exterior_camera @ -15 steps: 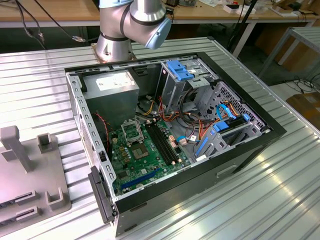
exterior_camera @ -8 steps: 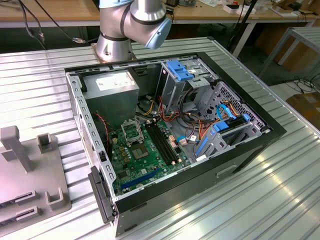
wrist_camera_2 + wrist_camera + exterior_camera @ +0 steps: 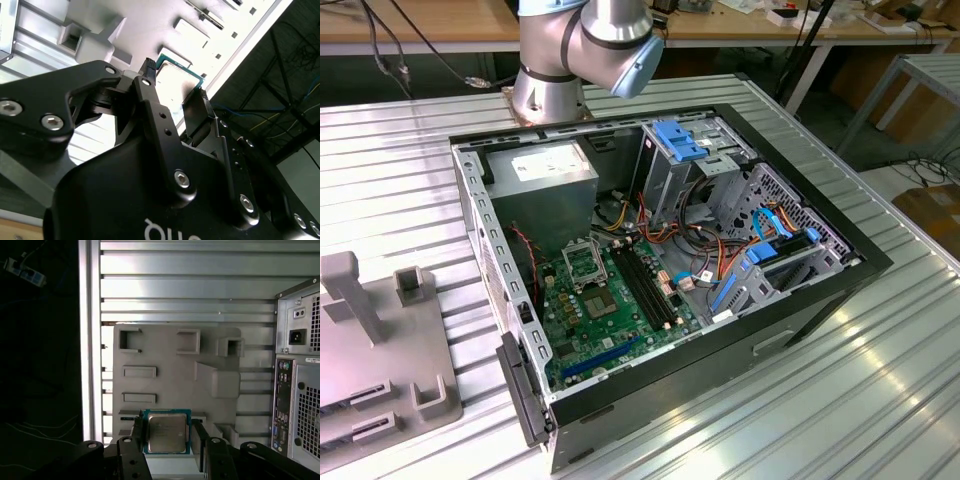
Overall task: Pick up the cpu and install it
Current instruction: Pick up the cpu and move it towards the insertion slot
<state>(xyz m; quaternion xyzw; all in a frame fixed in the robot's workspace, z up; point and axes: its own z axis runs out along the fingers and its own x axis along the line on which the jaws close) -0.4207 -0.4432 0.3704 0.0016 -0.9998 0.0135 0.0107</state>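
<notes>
While my arm (image 3: 582, 45) stands at the far side of the open computer case (image 3: 790, 310) in the exterior view, the grey tray (image 3: 420, 335) lies on the ribbed metal table (image 3: 840, 410), to the exterior view's left of that case. Inside the case, away from the tray, the green board carries a silver socket frame (image 3: 582, 262) and long black memory slots (image 3: 645, 285).

In the second wrist view my gripper (image 3: 175, 80) hangs over the tray (image 3: 150, 30). My black fingers (image 3: 150, 97) are spread apart, and the cpu (image 3: 176, 86) shows between their tips, silver top up, green rim around it.

In the first wrist view the cpu (image 3: 166, 432) is held between my fingertips, above the tray (image 3: 170, 360). One of my fingers (image 3: 136, 435) stands on each side of it. Both fingers close on its edges, with no gap. The chip is lifted, not resting on the tray. The case's back panel (image 3: 299, 375) sits just beside the tray.
</notes>
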